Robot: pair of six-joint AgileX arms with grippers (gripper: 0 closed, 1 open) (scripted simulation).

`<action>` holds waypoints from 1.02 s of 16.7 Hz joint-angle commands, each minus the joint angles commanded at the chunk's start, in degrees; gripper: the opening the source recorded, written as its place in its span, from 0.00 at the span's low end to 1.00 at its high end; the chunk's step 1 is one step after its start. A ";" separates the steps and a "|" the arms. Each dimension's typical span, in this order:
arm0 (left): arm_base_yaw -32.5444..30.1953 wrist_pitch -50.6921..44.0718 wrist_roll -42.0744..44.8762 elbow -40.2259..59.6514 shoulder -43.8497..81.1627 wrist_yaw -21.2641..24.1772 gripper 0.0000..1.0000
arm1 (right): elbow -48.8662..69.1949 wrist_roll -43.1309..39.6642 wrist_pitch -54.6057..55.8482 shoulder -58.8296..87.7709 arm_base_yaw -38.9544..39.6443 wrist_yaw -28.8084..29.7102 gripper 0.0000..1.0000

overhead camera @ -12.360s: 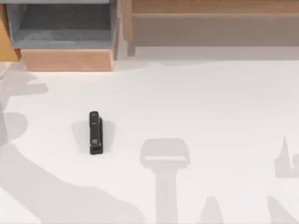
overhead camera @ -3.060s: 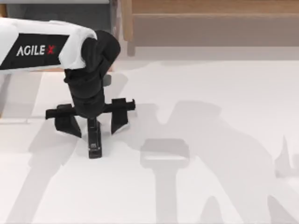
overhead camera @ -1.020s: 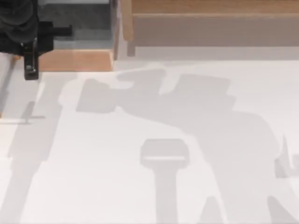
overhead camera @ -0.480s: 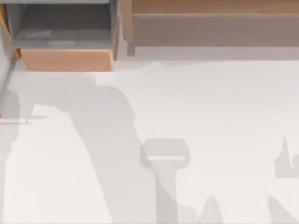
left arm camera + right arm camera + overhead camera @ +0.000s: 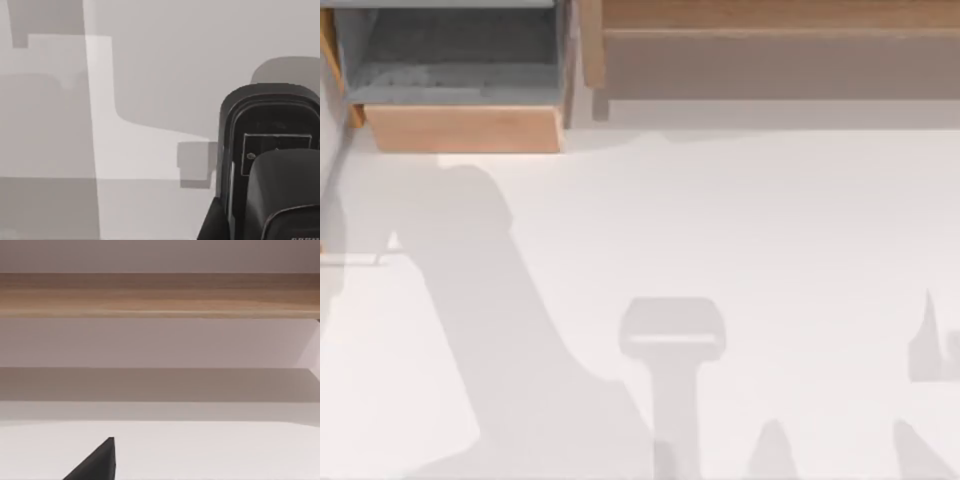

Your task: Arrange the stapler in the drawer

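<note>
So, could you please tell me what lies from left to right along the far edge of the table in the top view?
Boxy drawer with grey interior and tan wooden front panel → long brown wooden shelf unit.

No readable text or labels

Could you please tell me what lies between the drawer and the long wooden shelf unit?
No object: the top view shows just a narrow bare strip of table between drawer and shelf unit.
</note>
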 joint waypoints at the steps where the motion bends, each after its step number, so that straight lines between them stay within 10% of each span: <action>1: 0.00 0.00 0.00 0.00 0.00 0.00 0.00 | 0.00 0.00 0.00 0.00 0.00 0.00 1.00; 12: 0.07 2.36 0.06 -2.47 -0.11 0.00 0.00 | 0.00 0.00 0.00 0.00 0.00 0.00 1.00; 17: 0.07 2.36 0.06 -2.47 -0.11 0.00 0.38 | 0.00 0.00 0.00 0.00 0.00 0.00 1.00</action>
